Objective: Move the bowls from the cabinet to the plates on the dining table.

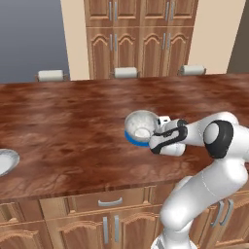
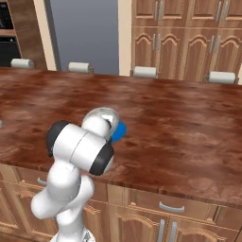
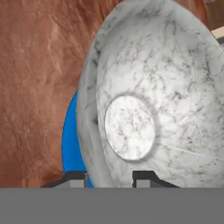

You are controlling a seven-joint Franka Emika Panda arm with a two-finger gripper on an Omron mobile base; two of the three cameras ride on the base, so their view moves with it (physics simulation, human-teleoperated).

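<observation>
The pale speckled bowl sat over the blue plate near the middle of the reddish-brown surface. The hand was clamped on its rim, one fingertip inside. A white-grey plate lay far left.

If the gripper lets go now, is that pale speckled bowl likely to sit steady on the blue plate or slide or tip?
Probably steady: the pale speckled bowl shows a flat round base and hangs directly over the blue plate. It looks rigid and glazed, so it may skid slightly. The gripper pinches only its rim, so release could rock it.
</observation>
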